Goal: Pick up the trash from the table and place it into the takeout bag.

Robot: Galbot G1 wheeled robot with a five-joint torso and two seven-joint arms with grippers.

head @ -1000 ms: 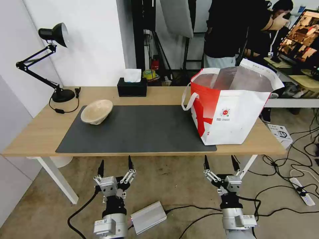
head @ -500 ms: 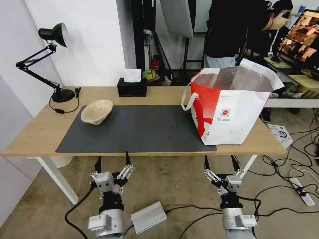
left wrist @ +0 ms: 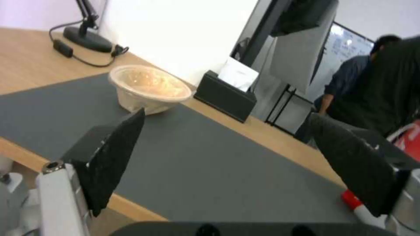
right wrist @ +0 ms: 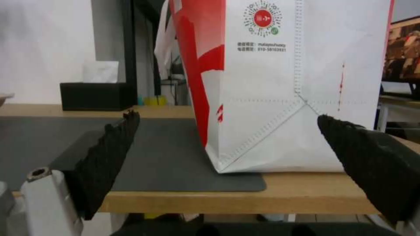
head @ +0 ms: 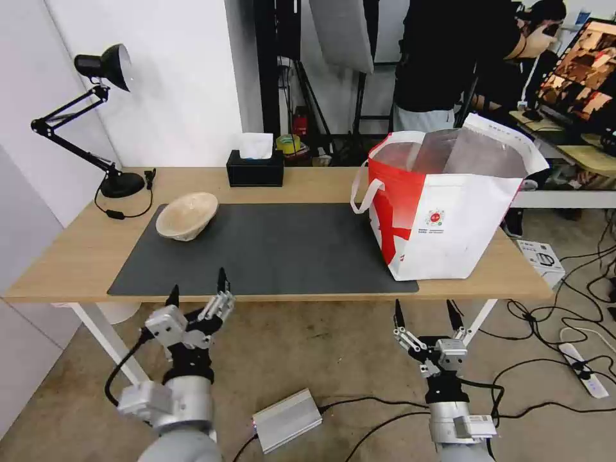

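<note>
Left tool (head: 197, 290) spread open, at bench (head: 77, 256) front edge, aimed toward pulp bowl (head: 187, 215) | bowl tilted on mat's far-left corner, well apart from takeout bag (head: 449, 218) | likely light, thin, crushable: pinch rim gently | right tool (head: 427, 316) open, parked low

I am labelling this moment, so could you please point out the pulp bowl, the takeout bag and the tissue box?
pulp bowl (head: 187, 215): head view, its inner hollow.
takeout bag (head: 449, 237): head view, white front panel.
tissue box (head: 255, 173): head view, black front face.
</note>
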